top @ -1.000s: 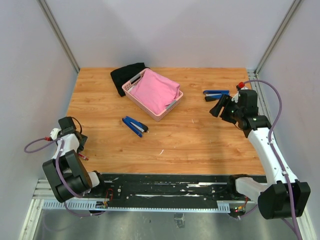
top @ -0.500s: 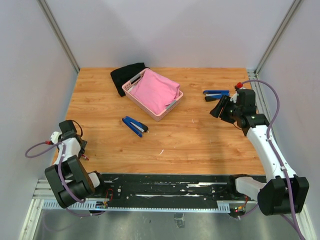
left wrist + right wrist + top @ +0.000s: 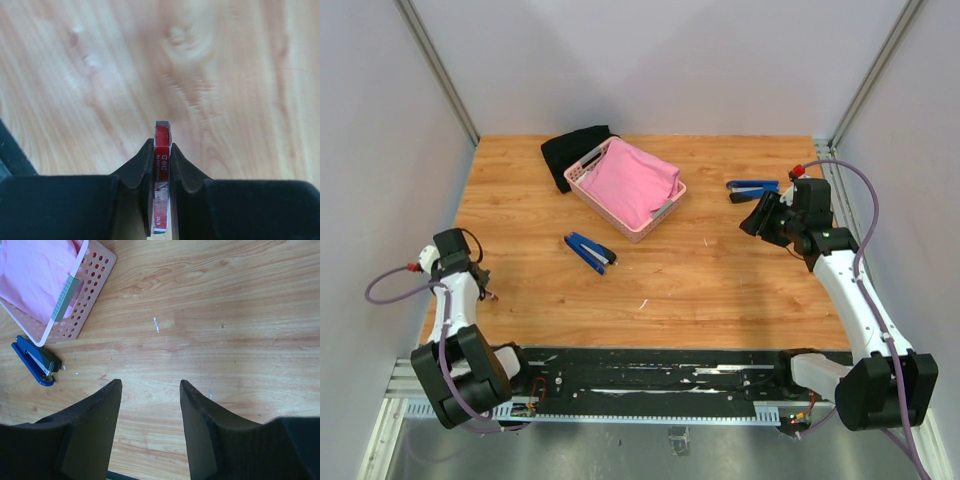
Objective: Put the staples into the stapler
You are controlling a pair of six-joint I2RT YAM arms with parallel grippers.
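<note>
Left wrist view: the left end effector [image 3: 161, 145] is gripping the staples carton [image 3: 162, 134], a small flat white carton with red print, edge-on between its two fingers. The jaws are pressing on both flat faces. The carton's far end is projecting past the fingertips [image 3: 146, 152] over the wooden bench [image 3: 225, 75]. Whether the carton is touching the bench cannot be told. Its contents are not showing.

Top external view: the left arm [image 3: 445, 310] is working at the near left edge of the bench [image 3: 720, 280]. The right end effector [image 3: 760, 215] is hovering near the far right corner.

Right wrist view: the right end effector [image 3: 150, 385] is standing open, fingers well apart, with only bare bench between them.

A blue stapler [image 3: 590, 252] is lying near the middle of the bench, just in front of the pink basket [image 3: 660, 215], and is also showing in the right wrist view [image 3: 35, 362]. A second blue stapler [image 3: 752, 188] is lying near the far right edge, just beyond the right end effector. The basket is holding a pink cloth [image 3: 630, 180]. A black cloth [image 3: 570, 155] is lying behind it. A small pale sliver [image 3: 643, 303] is lying on the bench, apart from everything else.
</note>
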